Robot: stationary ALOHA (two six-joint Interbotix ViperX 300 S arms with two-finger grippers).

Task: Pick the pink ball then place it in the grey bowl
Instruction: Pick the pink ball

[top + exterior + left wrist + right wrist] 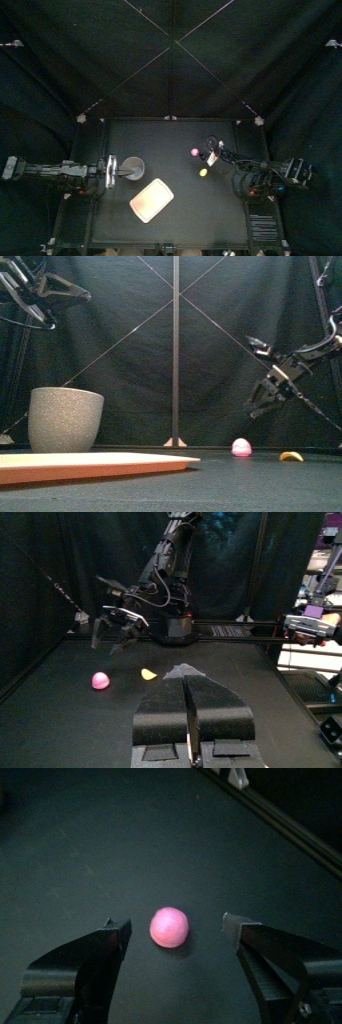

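Pink ball (168,927) lies on the counter (201,481), right of centre, near a small yellow toy (290,457) and well apart from the grey bowl (64,419). Your right pincer (175,925) hangs above the ball, jaws wide, framing it in the wrist view. Left pincer (189,672) is closed on nothing, raised near the bowl. Judgement: the ball looks light, smooth and liable to roll. Close gently across its widest girth, centred.
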